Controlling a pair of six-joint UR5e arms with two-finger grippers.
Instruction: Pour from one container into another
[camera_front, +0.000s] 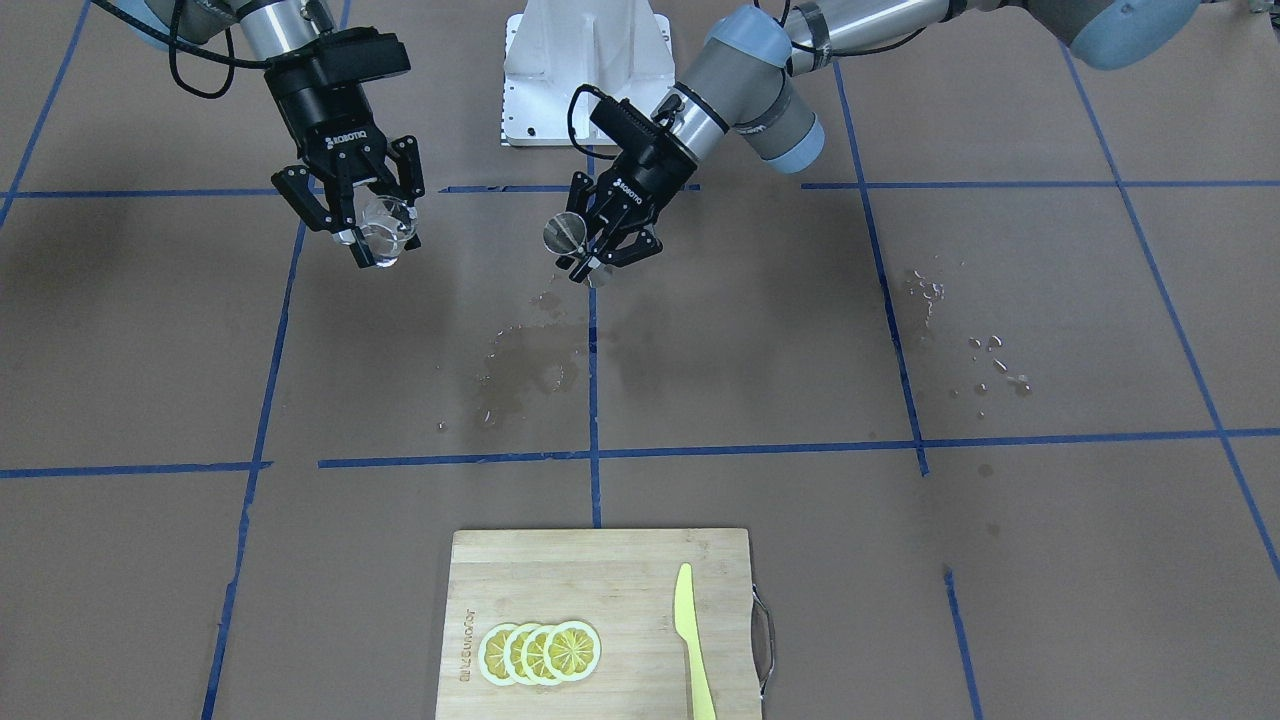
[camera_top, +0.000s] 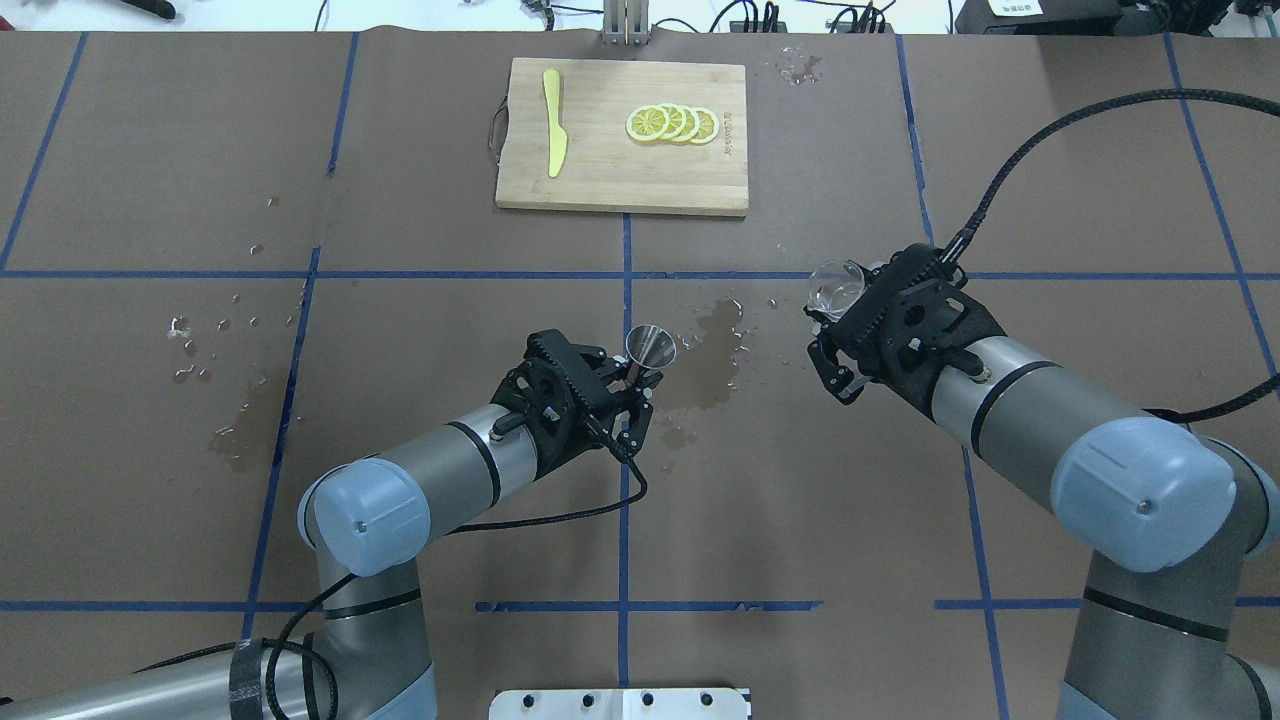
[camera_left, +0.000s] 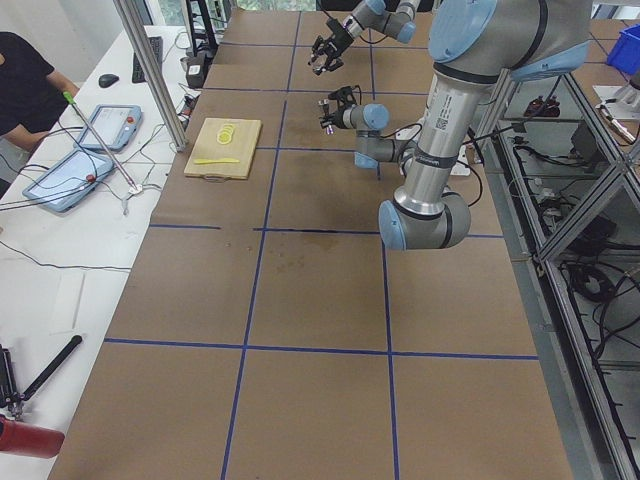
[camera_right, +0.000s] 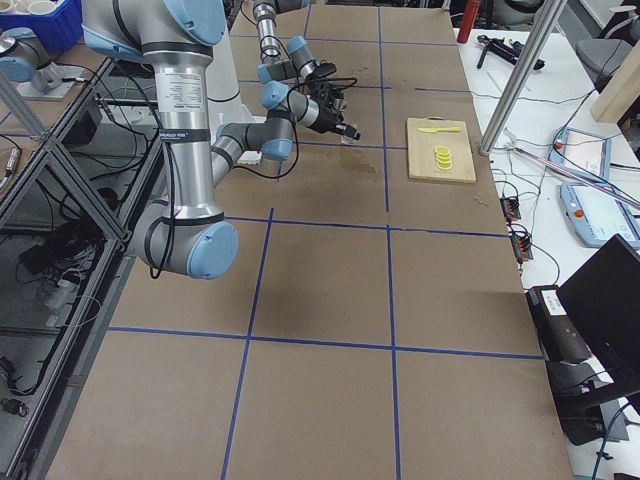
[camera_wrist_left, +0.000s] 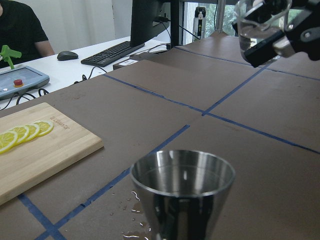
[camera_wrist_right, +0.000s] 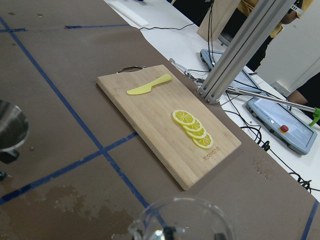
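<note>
My left gripper (camera_top: 643, 385) is shut on a small metal cup (camera_top: 650, 347), held roughly upright above the table's middle. In the front view that metal cup (camera_front: 565, 232) tilts slightly in the left gripper (camera_front: 590, 255). My right gripper (camera_top: 835, 310) is shut on a clear glass cup (camera_top: 838, 285), held in the air to the right, well apart from the metal one. The left wrist view shows the metal cup (camera_wrist_left: 182, 192) close up and the glass cup (camera_wrist_left: 262, 22) at top right. The glass rim (camera_wrist_right: 182, 220) fills the right wrist view's bottom edge.
A wooden cutting board (camera_top: 600, 170) at the far side carries lemon slices (camera_top: 672, 123) and a yellow knife (camera_top: 554, 120). A wet patch (camera_top: 712, 350) lies under the cups, and droplets (camera_top: 215, 330) dot the left of the brown paper. The white robot base (camera_front: 588, 70) is behind the arms.
</note>
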